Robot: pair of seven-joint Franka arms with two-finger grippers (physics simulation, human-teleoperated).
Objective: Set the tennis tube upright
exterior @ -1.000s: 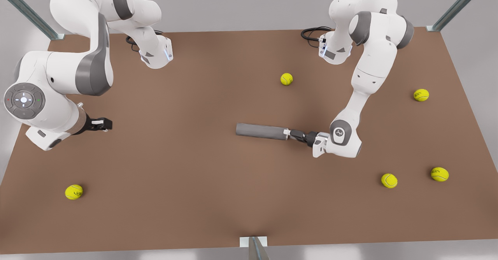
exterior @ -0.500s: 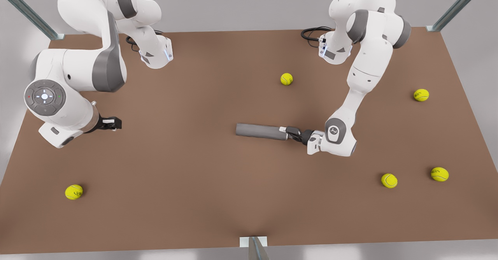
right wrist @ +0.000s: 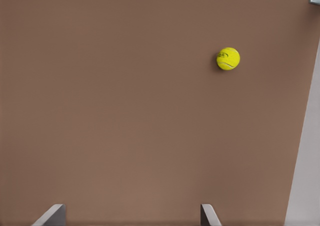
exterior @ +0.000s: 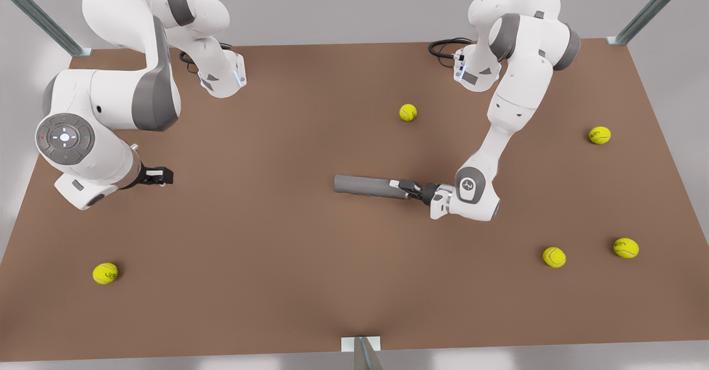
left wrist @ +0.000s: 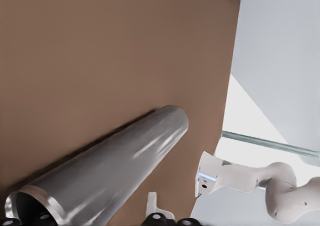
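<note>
The tennis tube (exterior: 365,185) is a slim grey cylinder lying flat near the middle of the brown table (exterior: 266,237). Its silvery rimmed end points to the front view's right. My left gripper (exterior: 401,186) reaches in from that side, open, with its fingers straddling the rimmed end. In the left wrist view the tennis tube (left wrist: 115,171) runs away from the camera, and one white fingertip (left wrist: 151,203) stands a little apart from its wall. My right gripper (exterior: 160,176) hangs open over bare table at the front view's left, its fingers (right wrist: 52,215) spread wide, and that arm waits.
Several yellow-green tennis balls lie scattered: one (exterior: 407,112) behind the tube, one (exterior: 600,135) at the right, two (exterior: 554,257) (exterior: 626,247) at the front right, and one (exterior: 105,273) at the front left. The arm bases (exterior: 221,76) (exterior: 473,71) stand at the back edge.
My left gripper has slid toward the front view's left, so its fingers now overlap the tube's rimmed end. The right arm shifted slightly rightward, then held still.
</note>
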